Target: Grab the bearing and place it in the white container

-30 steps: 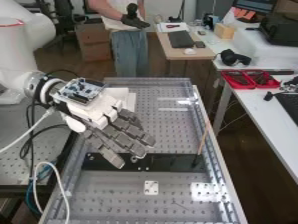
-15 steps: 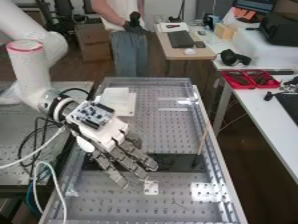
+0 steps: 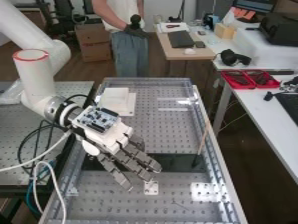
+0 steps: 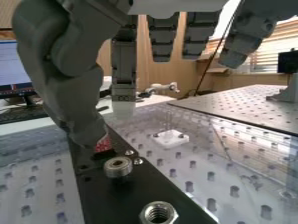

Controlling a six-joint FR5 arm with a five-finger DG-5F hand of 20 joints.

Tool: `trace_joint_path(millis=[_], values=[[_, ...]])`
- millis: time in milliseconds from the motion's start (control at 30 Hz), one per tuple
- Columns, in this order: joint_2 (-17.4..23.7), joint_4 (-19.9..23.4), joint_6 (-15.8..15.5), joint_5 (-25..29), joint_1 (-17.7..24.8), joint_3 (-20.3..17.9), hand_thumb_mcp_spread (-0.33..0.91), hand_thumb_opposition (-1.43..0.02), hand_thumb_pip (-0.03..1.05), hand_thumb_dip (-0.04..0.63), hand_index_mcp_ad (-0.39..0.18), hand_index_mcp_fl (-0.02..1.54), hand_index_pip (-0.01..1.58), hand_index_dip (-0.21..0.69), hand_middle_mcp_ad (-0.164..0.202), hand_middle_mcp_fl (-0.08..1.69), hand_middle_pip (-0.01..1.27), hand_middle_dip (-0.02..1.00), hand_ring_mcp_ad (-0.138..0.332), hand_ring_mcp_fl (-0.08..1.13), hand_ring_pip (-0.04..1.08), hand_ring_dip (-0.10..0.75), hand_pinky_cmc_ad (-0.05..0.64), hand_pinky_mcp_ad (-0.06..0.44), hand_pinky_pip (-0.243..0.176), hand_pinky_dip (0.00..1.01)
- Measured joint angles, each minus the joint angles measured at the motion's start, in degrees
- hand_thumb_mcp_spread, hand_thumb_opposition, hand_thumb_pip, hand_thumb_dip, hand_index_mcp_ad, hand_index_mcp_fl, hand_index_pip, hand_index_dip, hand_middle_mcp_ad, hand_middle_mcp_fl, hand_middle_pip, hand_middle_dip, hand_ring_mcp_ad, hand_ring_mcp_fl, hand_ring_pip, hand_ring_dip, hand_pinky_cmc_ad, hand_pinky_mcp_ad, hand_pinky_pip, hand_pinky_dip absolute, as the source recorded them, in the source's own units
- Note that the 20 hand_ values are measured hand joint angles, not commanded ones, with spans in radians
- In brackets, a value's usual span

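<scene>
the hand (image 3: 114,142) is released, fingers loosely extended; the bearing (image 4: 118,172) sits on the black plate (image 4: 106,200), near the thumb (image 4: 81,117).
best to bracket its rim evenly, pinch gently, miss the nut (image 4: 147,215), then lift well before heading to the container (image 3: 116,96), at twelve o'clock from the hand in the high view.
the red-and-white patch (image 4: 103,144) by the thumb tip has no legible lettering.

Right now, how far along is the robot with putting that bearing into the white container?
Early on, it seems. Done: the hand is close to the bearing, which sits on the black strip. In hand: nothing; the fingers are open. Left: grabbing the bearing and placing it in the white container.
</scene>
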Motion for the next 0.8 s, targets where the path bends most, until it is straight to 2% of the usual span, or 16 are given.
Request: trace_joint_path(millis=[167,800], values=[[-0.26,1.61,-1.83,0.16,0.03,-0.38,0.37,-0.86,0.64,0.283,-0.112,0.09,1.42,0.237,0.072,0.0,0.1,0.11,0.11,0.01,0.06,0.017,0.379,0.25,-0.093,0.13],[-1.26,2.91,-5.04,-2.04,-0.27,-1.01,0.36,-0.86,0.64,0.283,-0.112,0.09,1.46,0.239,0.072,0.0,0.11,0.12,0.113,0.01,0.06,0.017,0.379,0.248,-0.093,0.13]])
